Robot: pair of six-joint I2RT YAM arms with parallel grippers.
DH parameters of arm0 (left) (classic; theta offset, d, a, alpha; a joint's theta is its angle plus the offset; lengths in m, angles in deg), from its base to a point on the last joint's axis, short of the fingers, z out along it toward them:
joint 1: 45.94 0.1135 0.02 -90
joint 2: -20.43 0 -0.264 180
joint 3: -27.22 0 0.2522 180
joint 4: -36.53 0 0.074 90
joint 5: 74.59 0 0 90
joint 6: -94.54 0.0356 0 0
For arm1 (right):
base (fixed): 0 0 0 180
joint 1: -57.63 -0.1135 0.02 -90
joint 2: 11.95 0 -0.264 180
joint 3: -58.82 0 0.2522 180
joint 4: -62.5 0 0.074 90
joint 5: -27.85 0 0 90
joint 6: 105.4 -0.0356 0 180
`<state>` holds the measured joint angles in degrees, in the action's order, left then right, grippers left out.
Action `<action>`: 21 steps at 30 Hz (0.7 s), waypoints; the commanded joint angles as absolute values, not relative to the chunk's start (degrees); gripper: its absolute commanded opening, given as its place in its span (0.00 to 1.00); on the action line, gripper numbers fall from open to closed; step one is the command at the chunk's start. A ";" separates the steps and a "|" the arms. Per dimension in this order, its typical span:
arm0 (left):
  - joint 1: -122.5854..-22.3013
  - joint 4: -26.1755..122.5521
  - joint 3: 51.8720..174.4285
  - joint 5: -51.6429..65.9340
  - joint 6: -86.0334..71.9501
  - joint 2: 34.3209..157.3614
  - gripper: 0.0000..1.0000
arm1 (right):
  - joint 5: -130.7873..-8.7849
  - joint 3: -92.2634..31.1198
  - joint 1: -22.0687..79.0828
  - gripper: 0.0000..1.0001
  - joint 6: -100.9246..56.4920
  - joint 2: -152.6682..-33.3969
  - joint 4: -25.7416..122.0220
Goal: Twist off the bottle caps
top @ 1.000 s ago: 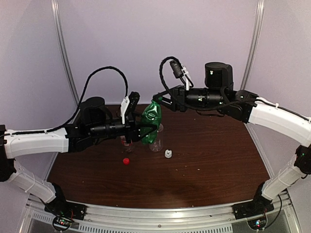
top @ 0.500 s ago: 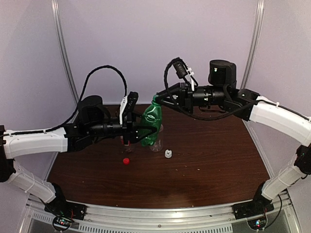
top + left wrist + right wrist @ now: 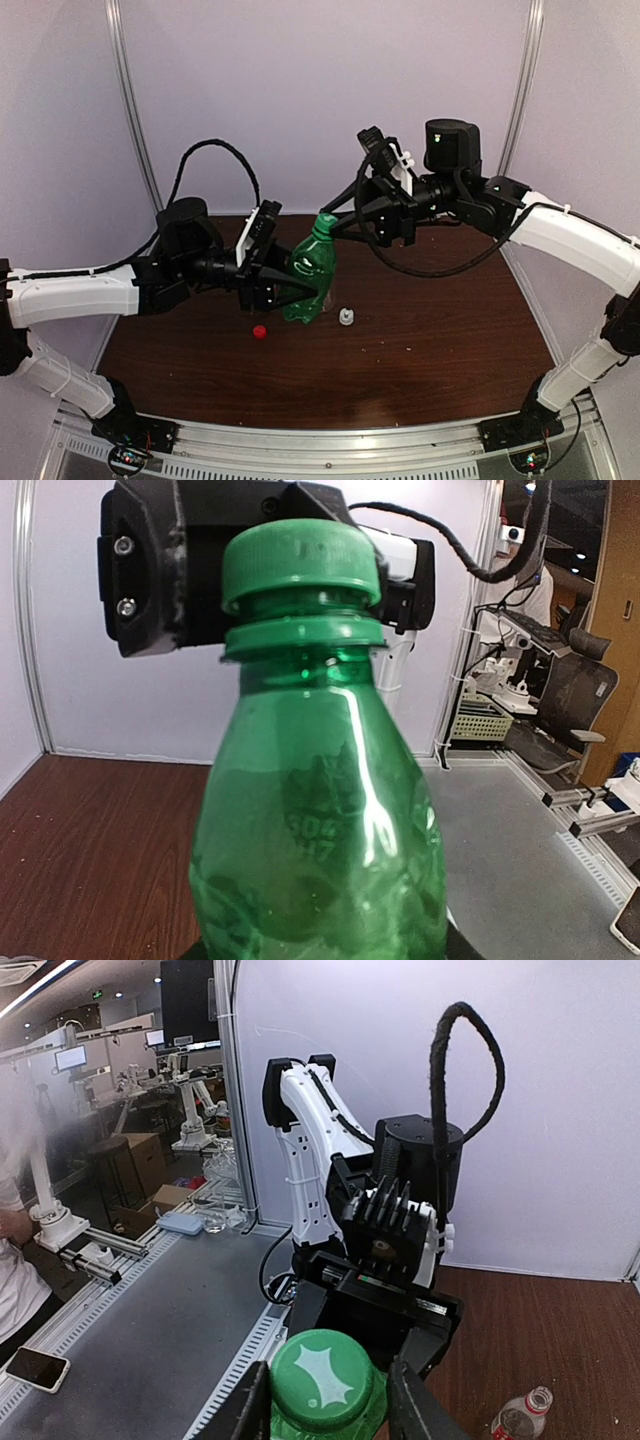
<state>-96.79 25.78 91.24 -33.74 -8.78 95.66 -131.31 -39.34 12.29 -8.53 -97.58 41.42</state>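
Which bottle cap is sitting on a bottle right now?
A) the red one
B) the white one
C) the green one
C: the green cap tops the green bottle, while the red cap and white cap lie loose on the table.

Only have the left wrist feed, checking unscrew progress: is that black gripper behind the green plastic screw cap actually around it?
Observer: Right wrist view: the right gripper has one finger each side of the green plastic screw cap; contact unclear.
Operator: Other caps off?
Observer: Top view: a small red round plastic cap and a small white cap lie loose on the dark wooden table.
Operator: Bottle held?
Observer: The left gripper clamps the translucent green plastic bottle mid-body, neck tilted toward the right gripper.
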 commanded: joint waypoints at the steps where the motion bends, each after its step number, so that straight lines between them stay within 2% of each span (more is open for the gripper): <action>1: -97.17 21.93 91.96 -35.27 -7.03 94.70 0.35 | -128.60 -38.30 13.10 0.45 -11.43 -96.79 42.18; 15: -97.10 25.43 92.61 -21.97 -6.20 94.49 0.35 | -118.97 -34.04 12.78 0.71 -21.17 -90.13 46.49; 21: -97.10 27.08 93.01 -15.60 -5.83 94.66 0.35 | -99.20 -35.72 10.63 0.77 -31.42 -89.55 45.37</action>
